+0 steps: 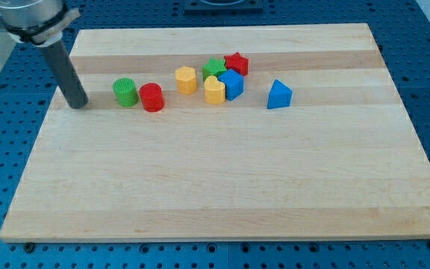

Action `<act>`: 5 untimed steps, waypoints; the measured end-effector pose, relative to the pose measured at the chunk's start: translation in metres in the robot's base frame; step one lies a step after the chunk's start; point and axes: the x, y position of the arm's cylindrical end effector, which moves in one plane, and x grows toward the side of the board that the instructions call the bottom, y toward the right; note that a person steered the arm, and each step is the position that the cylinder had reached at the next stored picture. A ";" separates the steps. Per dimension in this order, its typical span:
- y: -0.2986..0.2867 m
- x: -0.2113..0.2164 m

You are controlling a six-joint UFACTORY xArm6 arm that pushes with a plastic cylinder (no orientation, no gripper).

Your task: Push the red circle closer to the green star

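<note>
1. Wooden board on a blue pegboard table; 8 blocks total, all in the far half.
2. Nearest row, view's left to right: my tip, a bare rod w/ nothing held, touching no block; 1 green cylinder just right of it; 1 red circle beside that; 1 blue triangle apart at right.
3. Mid: 2 yellow blocks, 1 blue cube.
4. Farthest: 1 green star, well right of the red circle, touching 1 red star.

Tip left of cylinder, circle rt.
</note>
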 end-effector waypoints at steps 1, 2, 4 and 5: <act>-0.003 -0.003; -0.003 -0.014; -0.003 -0.031; -0.024 -0.004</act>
